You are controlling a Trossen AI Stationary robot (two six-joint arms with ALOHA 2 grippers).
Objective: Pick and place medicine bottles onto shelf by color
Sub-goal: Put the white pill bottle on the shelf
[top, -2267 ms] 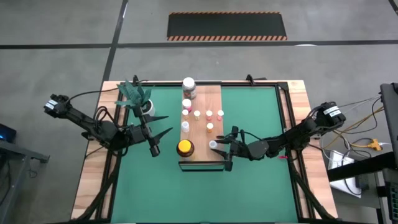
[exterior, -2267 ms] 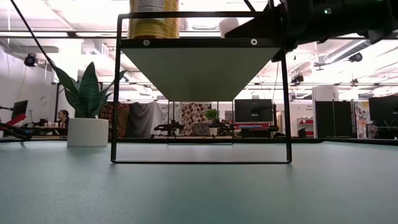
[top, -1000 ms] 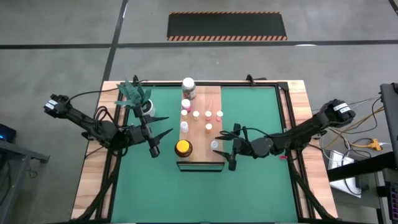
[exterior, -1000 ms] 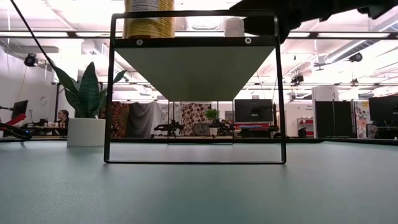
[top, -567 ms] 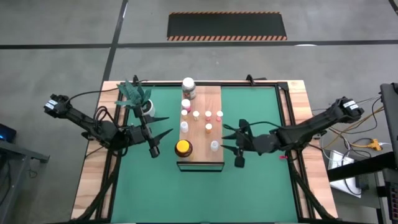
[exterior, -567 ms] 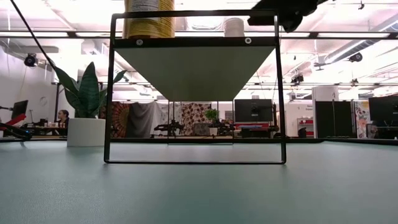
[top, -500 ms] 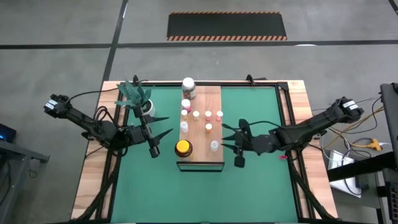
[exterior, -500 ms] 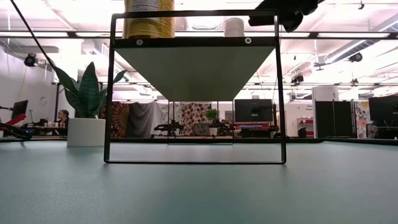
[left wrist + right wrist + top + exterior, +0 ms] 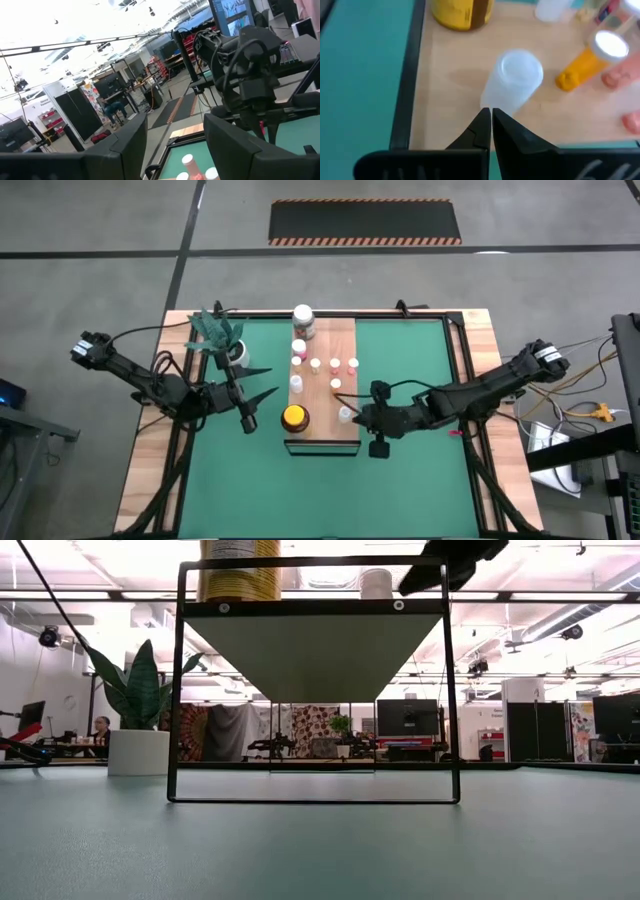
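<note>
1. The table (image 9: 400, 480) is the biggest thing here: green mat inside a pale wood rim, and I come in over it from both sides.
2. The shelf (image 9: 322, 432) runs down the middle, a long wooden board raised on a black frame, so every bottle up there stands clear of the mat.
3. My left arm waits on the left side of the mat, near the potted plant (image 9: 222, 335). Its left end effector (image 9: 252, 408) has the fingers apart and nothing between them.
4. My right arm reaches in from the right edge. The right end effector (image 9: 491, 116) has its tips pressed together, empty, pointing at the bottle just ahead but not gripping it.
5. The amber jar (image 9: 295, 418) with the yellow lid stands at the near end of the shelf, the white-lidded jar (image 9: 303, 318) at the far end.
6. The small white-capped bottle (image 9: 344, 414) stands upright on the shelf's near right part, just beside my right tips. I'd guess it's meant to sit near other whites.
7. The pink, orange and white minis (image 9: 335, 366) cluster mid-shelf, all with white caps. One orange one (image 9: 580, 67) stands upright, though slanted in my right wrist view, and the sorting doesn't look finished to me.
</note>
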